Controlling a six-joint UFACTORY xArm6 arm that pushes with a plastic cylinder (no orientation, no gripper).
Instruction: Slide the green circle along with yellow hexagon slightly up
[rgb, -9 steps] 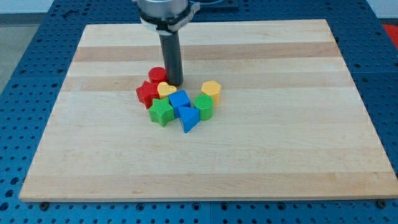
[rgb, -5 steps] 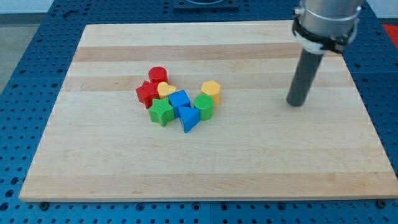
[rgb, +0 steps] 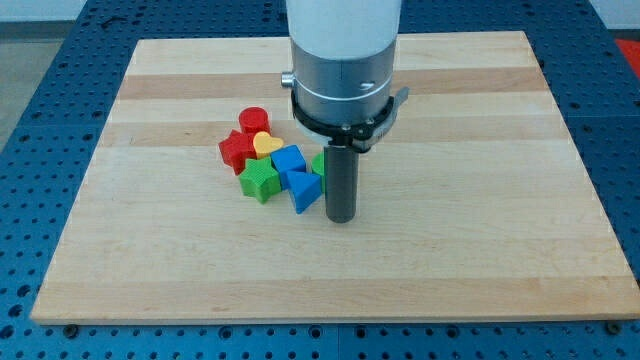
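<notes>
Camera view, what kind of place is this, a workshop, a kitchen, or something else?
Most likely a robotics lab bench. A pale wooden board lies on a blue perforated table, small coloured blocks such as the red cylinder sit clustered on it, and my tip is just to the view's right of the blue triangular one.

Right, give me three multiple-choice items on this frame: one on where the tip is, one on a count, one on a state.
1. My tip stands: A) at the view's top left corner; B) just to the view's right of the blue triangular block; C) left of the red blocks.
2. Blue blocks in view: A) one; B) two; C) four.
3. The green circle is: A) in full view; B) off the board; C) mostly hidden behind the rod.
Answers: 1 B, the rod's end sits beside that block, at the cluster's lower right; 2 B, the blue cube and the triangular one; 3 C, only a green sliver shows at the rod's left edge.
</notes>
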